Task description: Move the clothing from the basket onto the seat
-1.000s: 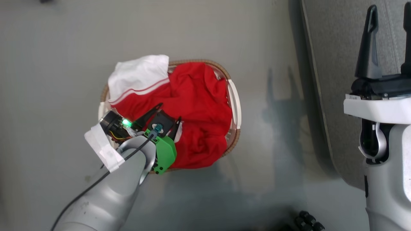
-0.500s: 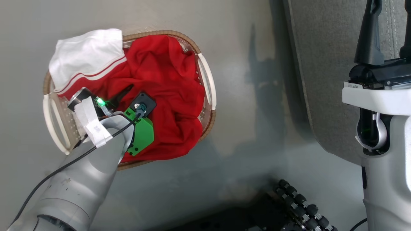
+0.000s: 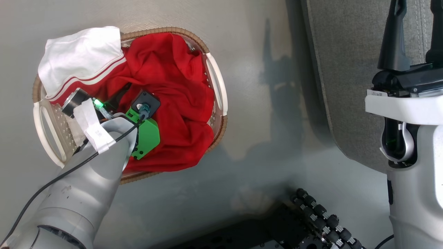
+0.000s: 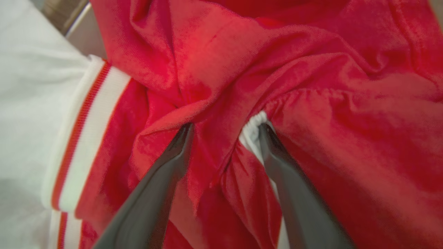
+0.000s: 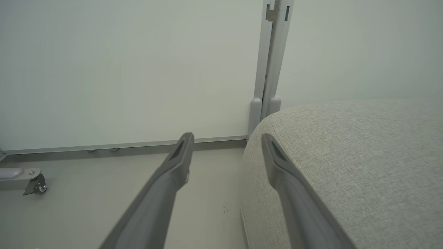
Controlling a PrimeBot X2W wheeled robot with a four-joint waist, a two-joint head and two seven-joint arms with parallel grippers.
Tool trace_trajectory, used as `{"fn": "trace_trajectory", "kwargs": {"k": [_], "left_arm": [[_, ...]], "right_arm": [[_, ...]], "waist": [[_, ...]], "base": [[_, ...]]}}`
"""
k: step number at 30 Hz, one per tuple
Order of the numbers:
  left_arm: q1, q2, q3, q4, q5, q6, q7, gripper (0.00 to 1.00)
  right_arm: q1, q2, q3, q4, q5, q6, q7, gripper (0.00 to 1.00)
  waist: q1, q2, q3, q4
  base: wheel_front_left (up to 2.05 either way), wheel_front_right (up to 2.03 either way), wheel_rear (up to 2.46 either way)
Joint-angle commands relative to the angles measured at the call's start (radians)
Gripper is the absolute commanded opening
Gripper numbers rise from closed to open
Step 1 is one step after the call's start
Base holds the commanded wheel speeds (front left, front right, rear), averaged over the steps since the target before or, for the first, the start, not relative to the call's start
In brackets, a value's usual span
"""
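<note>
Grey, glossy floor [image 3: 249, 62] spreads under everything, and on it stands the basket [image 3: 217, 86], oval, with a brown woven-look rim and white loop handles. The clothing [image 3: 173, 86] lies bunched inside it and fills it nearly to the rim. Its white panel [image 3: 79, 58], edged with white-and-red stripe trim, hangs out over the basket's rim.

The left hand [image 4: 225, 128] is down in the basket, reaching into the red cloth. Its two dark fingers [image 4: 162, 180] stand spread apart, not clenched, with their tips pressed into the folds. A ridge of red cloth and a small gathered white hem sit between the fingers. In the left wrist view the striped trim and the white panel lie to the left of this hand, and smooth red cloth rises to its right. The clothing is not lifted; it rests in the basket.

Well to the right of the basket, across bare floor, is the seat [image 3: 346, 86], grey woven fabric with a rounded edge. The right hand [image 5: 226, 138] hangs beside that edge with its fingers wide apart and nothing between them. In the right wrist view the seat is close at this hand's right, and a pale wall [image 5: 121, 69] with an upright post [image 5: 271, 52] lies beyond its fingertips.
</note>
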Motion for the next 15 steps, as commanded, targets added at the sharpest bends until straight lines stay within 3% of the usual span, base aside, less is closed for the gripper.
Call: {"fn": "trace_trajectory", "kwargs": {"k": [1,3,5,15], "left_arm": [[-0.017,0.0,0.006,0.008,-0.01,-0.002,0.011,0.61],[-0.018,-0.003,0.007,0.016,-0.017,0.002,0.026,0.35],[-0.018,-0.002,0.007,0.02,-0.024,0.006,0.036,0.0],[0.008,-0.028,0.008,0.023,-0.052,-0.01,0.002,0.0]], "right_arm": [[-0.003,-0.003,0.002,0.0,0.007,-0.001,-0.002,1.0],[0.0,-0.003,0.005,0.0,0.006,-0.001,-0.002,1.0],[0.003,-0.003,0.006,0.002,0.005,-0.001,-0.002,1.0],[0.025,-0.003,-0.003,0.021,-0.019,-0.001,-0.002,1.0]], "waist": [[-0.0001,-0.0001,0.0,-0.001],[-0.0001,-0.0001,-0.001,-0.002],[-0.0001,-0.0001,-0.003,-0.001],[-0.0001,-0.0001,-0.054,0.027]], "base": [[0.0,0.0,0.0],[0.0,0.0,0.0],[0.0,0.0,0.0],[0.0,0.0,0.0]]}}
